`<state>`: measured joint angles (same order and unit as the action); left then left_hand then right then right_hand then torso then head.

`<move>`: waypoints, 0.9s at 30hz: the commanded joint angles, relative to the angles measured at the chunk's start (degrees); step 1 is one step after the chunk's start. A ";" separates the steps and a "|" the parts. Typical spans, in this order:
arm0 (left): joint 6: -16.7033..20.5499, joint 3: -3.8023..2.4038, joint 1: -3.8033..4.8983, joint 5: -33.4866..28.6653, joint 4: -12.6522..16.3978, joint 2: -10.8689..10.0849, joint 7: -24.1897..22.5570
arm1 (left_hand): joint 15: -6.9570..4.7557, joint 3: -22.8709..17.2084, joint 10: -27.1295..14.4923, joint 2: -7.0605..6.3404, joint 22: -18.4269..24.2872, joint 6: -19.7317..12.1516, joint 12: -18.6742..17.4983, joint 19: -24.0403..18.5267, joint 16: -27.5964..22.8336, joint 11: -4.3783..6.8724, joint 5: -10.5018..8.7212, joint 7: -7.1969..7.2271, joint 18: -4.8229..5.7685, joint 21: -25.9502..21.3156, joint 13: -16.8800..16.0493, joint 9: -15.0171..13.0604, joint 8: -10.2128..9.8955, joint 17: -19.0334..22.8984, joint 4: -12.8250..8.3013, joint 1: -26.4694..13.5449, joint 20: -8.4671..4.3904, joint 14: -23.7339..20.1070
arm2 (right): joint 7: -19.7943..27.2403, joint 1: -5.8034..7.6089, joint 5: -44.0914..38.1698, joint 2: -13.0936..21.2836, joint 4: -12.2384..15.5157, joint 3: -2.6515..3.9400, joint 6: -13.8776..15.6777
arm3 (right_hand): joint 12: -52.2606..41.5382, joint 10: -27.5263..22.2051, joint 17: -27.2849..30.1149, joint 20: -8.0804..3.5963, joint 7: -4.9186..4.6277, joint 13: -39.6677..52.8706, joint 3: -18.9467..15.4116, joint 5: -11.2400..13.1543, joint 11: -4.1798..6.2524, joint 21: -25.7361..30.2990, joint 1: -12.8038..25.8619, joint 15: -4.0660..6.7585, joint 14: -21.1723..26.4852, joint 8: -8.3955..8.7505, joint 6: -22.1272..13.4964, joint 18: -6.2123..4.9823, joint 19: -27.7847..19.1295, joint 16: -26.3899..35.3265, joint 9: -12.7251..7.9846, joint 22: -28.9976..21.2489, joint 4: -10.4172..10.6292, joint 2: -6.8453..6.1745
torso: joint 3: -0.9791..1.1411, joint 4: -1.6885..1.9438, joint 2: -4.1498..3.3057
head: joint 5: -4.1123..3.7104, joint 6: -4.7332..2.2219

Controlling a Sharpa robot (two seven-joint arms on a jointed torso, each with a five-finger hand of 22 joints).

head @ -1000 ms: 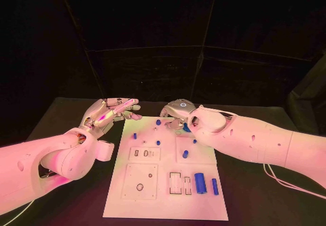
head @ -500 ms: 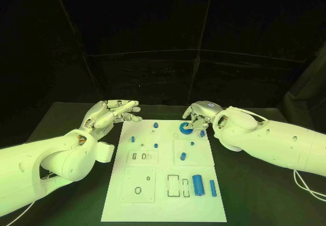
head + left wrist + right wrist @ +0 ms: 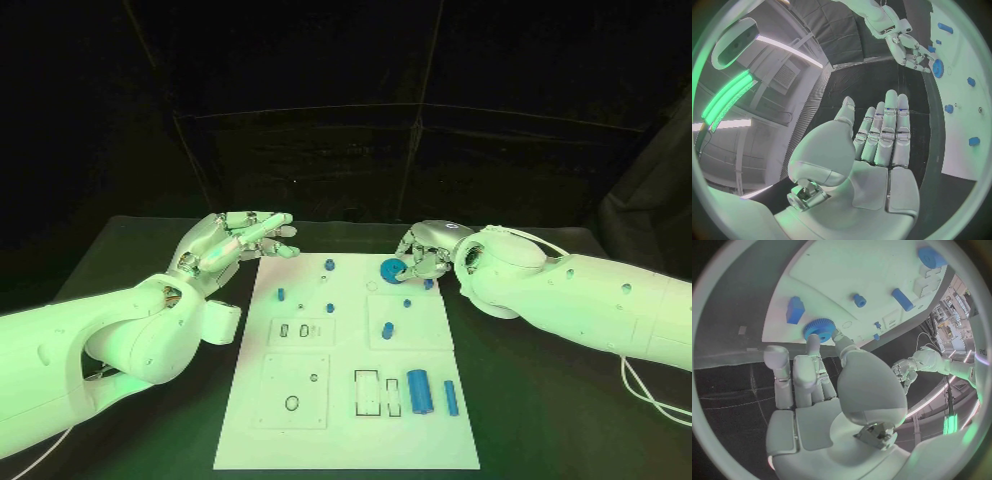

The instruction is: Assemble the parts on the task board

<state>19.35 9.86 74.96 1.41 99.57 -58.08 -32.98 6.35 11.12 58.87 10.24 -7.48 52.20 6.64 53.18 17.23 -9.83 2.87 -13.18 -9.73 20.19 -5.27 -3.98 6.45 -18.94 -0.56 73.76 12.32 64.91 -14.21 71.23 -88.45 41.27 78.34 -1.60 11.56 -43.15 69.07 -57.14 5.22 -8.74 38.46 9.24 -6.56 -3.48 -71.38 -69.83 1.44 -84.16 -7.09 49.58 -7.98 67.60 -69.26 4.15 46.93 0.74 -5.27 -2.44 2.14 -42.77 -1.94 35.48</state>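
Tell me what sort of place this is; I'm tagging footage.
Likely a robotics lab test cell: a black table with dark curtains behind, a white task board carrying small blue parts.

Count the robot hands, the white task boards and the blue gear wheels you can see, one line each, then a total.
Hands: 2, the left hand and the right hand
Task board: 1
Blue gear: 1, at the right hand's fingertips
Total: 4
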 commanded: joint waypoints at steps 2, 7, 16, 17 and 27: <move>-0.77 -0.03 0.08 0.24 0.00 -0.04 0.07 | 0.07 -0.10 -0.12 0.55 0.09 -0.16 -0.30 -0.06 -0.24 -0.17 0.10 -0.52 -0.71 -0.32 0.10 0.04 -0.37 -0.06 -0.22 -0.18 0.41 -0.55 | -1.13 0.11 0.13 -0.27 -0.31 0.05 -2.78 | -0.66 0.07 -0.15 0.02 -0.06 0.78 0.00 -0.34 0.00 -0.32 -0.66 -0.41 -0.71 -0.47 -0.45 0.41 0.34 -0.35 0.07 0.14 0.42 0.16 | -0.02 -0.01 -0.05 | 0.04 0.12; -0.81 -0.03 0.08 0.24 0.01 -0.03 0.07 | 0.08 -0.13 -0.11 0.59 0.11 -0.15 -0.33 -0.09 -0.29 -0.18 0.11 -0.53 -0.71 -0.35 0.10 0.04 -0.38 -0.09 -0.24 -0.15 0.43 -0.60 | -1.26 0.10 -0.77 -1.06 -1.14 0.04 -3.13 | -1.55 0.13 -0.97 0.03 -0.05 1.78 0.04 -0.38 0.01 -0.42 -1.02 -0.41 -0.81 -0.63 -0.48 0.43 0.37 -0.87 0.07 0.31 0.50 0.35 | -0.03 0.03 -0.02 | -0.08 0.29; -0.90 -0.03 0.08 0.24 -0.09 0.03 0.14 | 0.09 -0.17 -0.10 0.64 0.14 -0.13 -0.36 -0.12 -0.34 -0.18 0.11 -0.53 -0.71 -0.39 0.10 0.03 -0.40 -0.12 -0.28 -0.10 0.44 -0.64 | -1.51 0.09 -2.09 -2.93 -2.85 0.03 -2.23 | -3.83 0.59 -3.15 0.06 -0.12 4.28 0.24 -0.46 -0.05 -0.91 -1.52 -0.46 -1.15 -0.82 -0.81 0.57 0.73 -2.34 0.02 1.21 0.74 1.09 | 0.00 0.07 -0.02 | -0.16 0.42; -0.91 -0.03 0.08 0.24 -0.10 0.04 0.14 | 0.09 -0.17 -0.10 0.64 0.14 -0.13 -0.36 -0.12 -0.34 -0.18 0.11 -0.53 -0.71 -0.39 0.10 0.03 -0.40 -0.12 -0.28 -0.10 0.44 -0.64 | -1.51 0.09 -2.13 -3.06 -2.97 0.03 -2.12 | -3.93 0.61 -3.27 0.06 -0.13 4.39 0.24 -0.47 -0.06 -0.95 -1.52 -0.46 -1.17 -0.82 -0.83 0.58 0.77 -2.41 0.01 1.28 0.76 1.11 | 0.00 0.05 -0.01 | -0.14 0.44; -1.08 -0.03 0.08 0.24 -0.19 0.11 0.28 | 0.09 -0.24 -0.08 0.72 0.17 -0.12 -0.40 -0.14 -0.40 -0.18 0.11 -0.53 -0.72 -0.42 0.10 0.03 -0.42 -0.15 -0.34 -0.03 0.45 -0.67 | -1.41 0.09 -2.24 -4.03 -3.79 0.03 -1.98 | -5.74 1.01 -4.80 0.12 -0.18 6.35 0.15 -0.65 -0.12 -1.43 -1.42 -0.53 -1.40 -1.02 -1.01 0.71 1.13 -3.47 -0.01 2.09 1.11 1.46 | -0.01 -0.02 -0.01 | -0.05 0.62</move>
<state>19.10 9.87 74.95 1.42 99.34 -58.05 -32.67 6.56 10.96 58.87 10.24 -7.36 52.20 6.64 53.18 17.02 -9.83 2.87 -13.18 -9.73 19.97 -5.23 -3.99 6.25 -19.00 -0.72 73.76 12.32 64.71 -15.48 71.21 -90.05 37.32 74.60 -1.61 9.50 -48.66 69.72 -61.83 5.40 -8.94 44.65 9.38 -6.97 -3.68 -72.66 -71.06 1.23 -83.93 -7.78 48.99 -8.00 68.21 -72.54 4.16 48.94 1.66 -4.04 -2.43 2.16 -42.79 -2.01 36.08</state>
